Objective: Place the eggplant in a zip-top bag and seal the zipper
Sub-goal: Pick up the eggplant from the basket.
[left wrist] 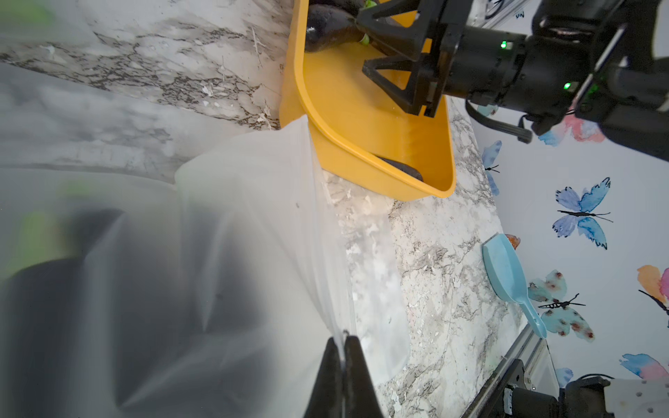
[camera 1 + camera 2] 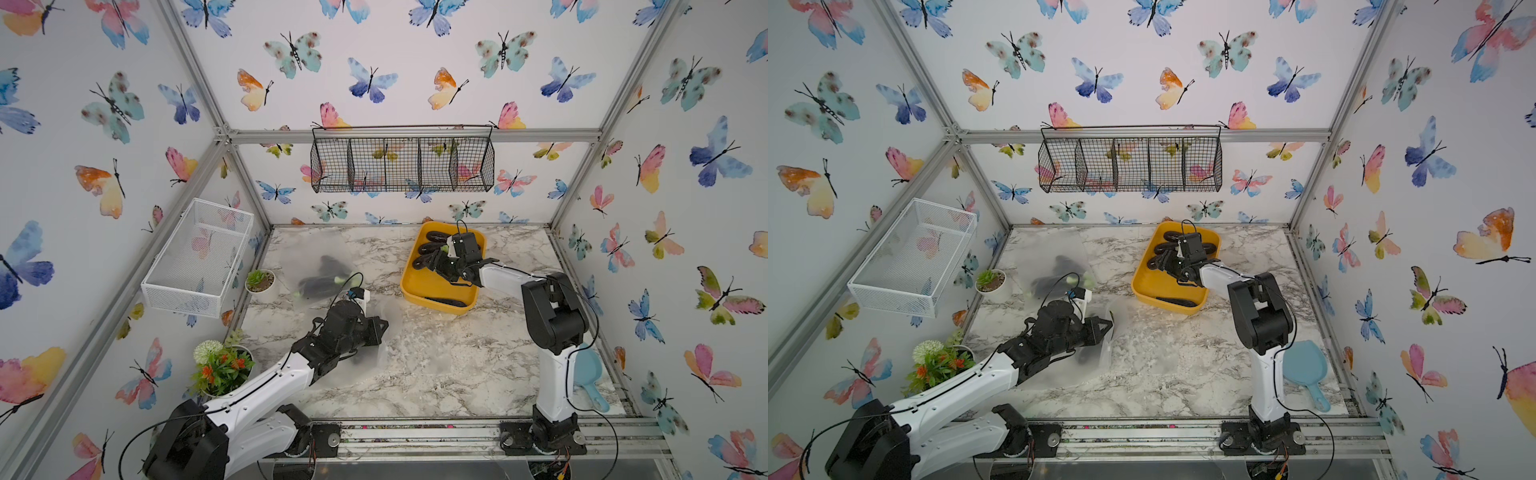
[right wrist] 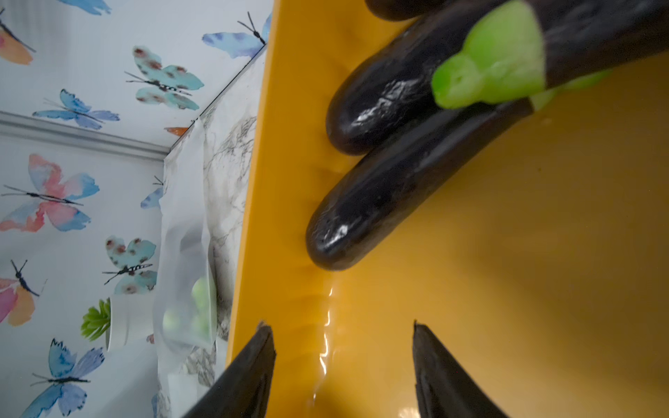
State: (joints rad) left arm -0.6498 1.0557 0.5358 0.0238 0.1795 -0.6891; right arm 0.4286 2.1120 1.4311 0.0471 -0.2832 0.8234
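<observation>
Over the tray (image 3: 506, 271): right gripper (image 3: 340, 325), jaws parted, nothing between them. Target eggplant (image 3: 398, 188): nearest of several lying in the tray, just ahead of the fingertips, blunt end toward them, long axis oblique to the line between the jaws; a wrist turn is probably needed before closing across its body. Opposite side: left gripper (image 1: 343, 338), pinched tight on the edge of the bag (image 1: 253, 217), well apart from the eggplant. Right arm plainly the nearer. Bag corner close by the tray's rim
</observation>
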